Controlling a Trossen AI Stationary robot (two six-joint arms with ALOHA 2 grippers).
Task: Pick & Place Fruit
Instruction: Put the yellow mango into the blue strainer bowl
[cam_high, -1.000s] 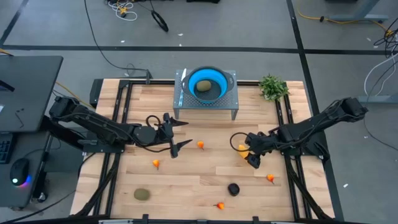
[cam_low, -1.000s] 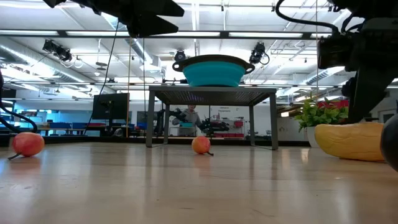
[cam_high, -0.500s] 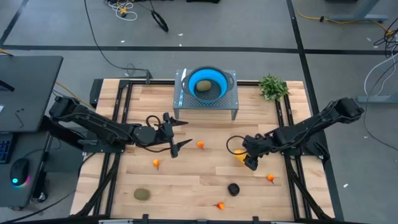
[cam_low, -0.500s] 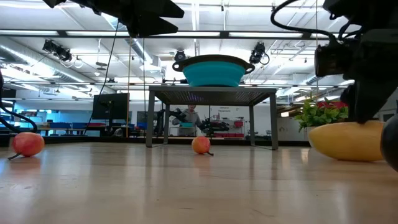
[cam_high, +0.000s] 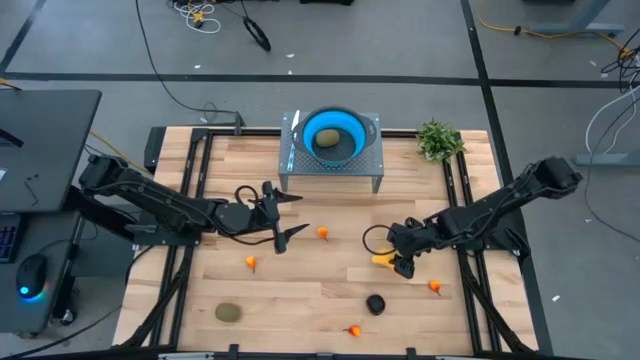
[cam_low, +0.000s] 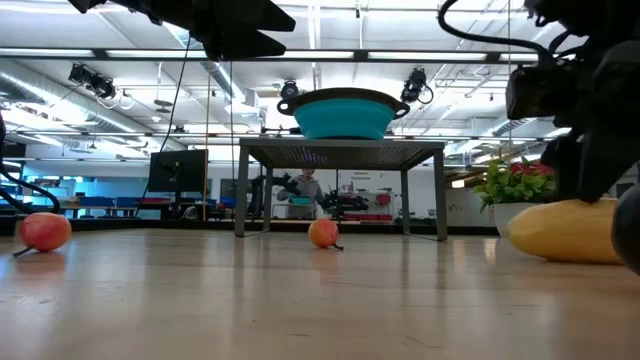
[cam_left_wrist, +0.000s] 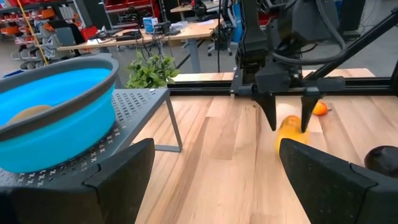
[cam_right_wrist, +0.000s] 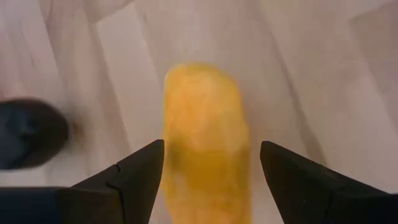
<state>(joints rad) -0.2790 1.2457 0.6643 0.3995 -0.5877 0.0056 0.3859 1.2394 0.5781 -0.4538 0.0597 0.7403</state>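
The yellow oblong fruit (cam_high: 383, 260) lies on the wood table right of centre. My right gripper (cam_high: 398, 262) is open and low over it, one finger on each side (cam_right_wrist: 211, 144); the left wrist view shows it the same way (cam_left_wrist: 289, 129). My left gripper (cam_high: 305, 214) waits open left of centre, above the table. One olive fruit (cam_high: 327, 140) sits in the blue bowl (cam_high: 350, 128); the other (cam_high: 229, 312) lies near the front left. The black fruit (cam_high: 375, 303) and several tiny orange ones, such as (cam_high: 322, 233), rest on the table. My right gripper points down and toward the table's left, with the yellow fruit's near end (cam_right_wrist: 205, 124) between its open fingers. The fruit lies on the table along the fingers. Whether the finger (cam_right_wrist: 142, 168) beside its edge touches it, I cannot tell.
The bowl stands on a grey metal stand (cam_high: 332, 170) at the far middle. A leafy plant (cam_high: 437, 138) sits at the far right corner. An orange fruit (cam_high: 435, 286) lies just to the right of the right gripper, the black one close in front of it.
My right gripper has moved toward the table's left and a little toward the near edge, coming lower over the yellow fruit. The fruit has shifted slightly on the table. The left arm has kept still.
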